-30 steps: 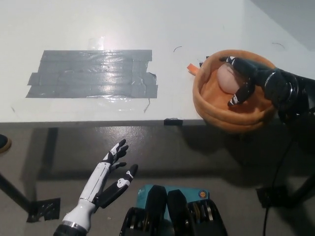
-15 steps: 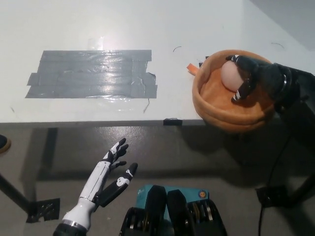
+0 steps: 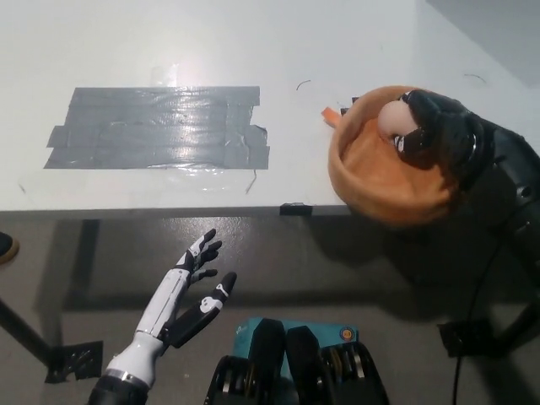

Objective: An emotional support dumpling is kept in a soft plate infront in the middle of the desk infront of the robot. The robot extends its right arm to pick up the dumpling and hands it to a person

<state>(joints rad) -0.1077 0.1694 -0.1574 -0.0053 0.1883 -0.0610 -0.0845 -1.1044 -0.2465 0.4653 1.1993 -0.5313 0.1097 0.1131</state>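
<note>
While the black right hand point(image 3: 430, 135) curls over the far right side of the orange soft plate point(image 3: 371, 173), its fingers point(image 3: 407, 145) are wrapped around the pale dumpling point(image 3: 391, 119), and that's a grip! The dumpling sits high against the plate's back rim, only its left side peeking out past the dark hand. The plate itself rests at the right end of the white bench point(image 3: 253, 51), hanging slightly over the front edge. Over to the left, a wide patch of grey tape point(image 3: 160, 126) shines on the bench top. Down low, below the bench edge, the white left hand point(image 3: 192, 291) waits with fingers spread apart, holding nothing.
</note>
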